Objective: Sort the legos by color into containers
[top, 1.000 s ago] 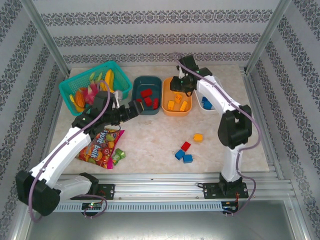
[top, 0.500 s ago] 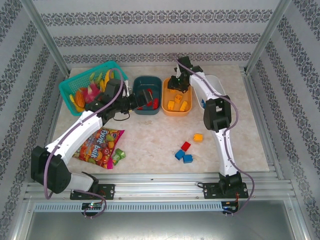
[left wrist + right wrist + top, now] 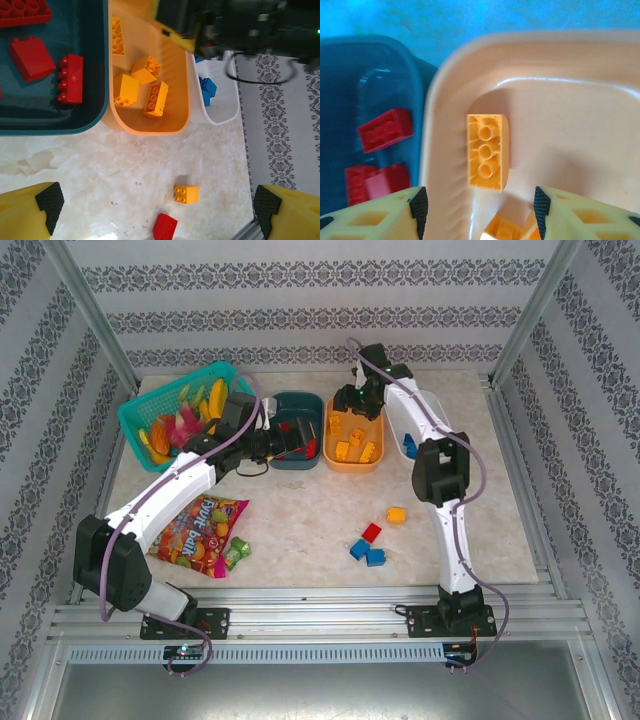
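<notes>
Left end effector (image 3: 157, 205): fingers wide apart, nothing between them. From the top view it hangs over the teal tub (image 3: 297, 403), just left of frame centre. Red bricks (image 3: 32, 57) lie in that tub.

Right end effector (image 3: 477, 205): fingers apart and empty, over the upper-left corner of the orange tub (image 3: 353, 465). An orange brick (image 3: 487, 152) lies flat, hollow underside up, on the tub floor just beyond the fingertips, clear of them. More orange pieces lie in the tub's lower half.

White tub (image 3: 222, 112), right of the orange one, holds blue bricks (image 3: 207, 90).

Loose on the counter (image 3: 300, 510), lower centre-right: orange lego (image 3: 397, 514), red lego (image 3: 371, 532), two blue legos (image 3: 376, 558) side by side.

Candy bag (image 3: 197, 530) lower left; fruit basket (image 3: 170, 392) upper left.
</notes>
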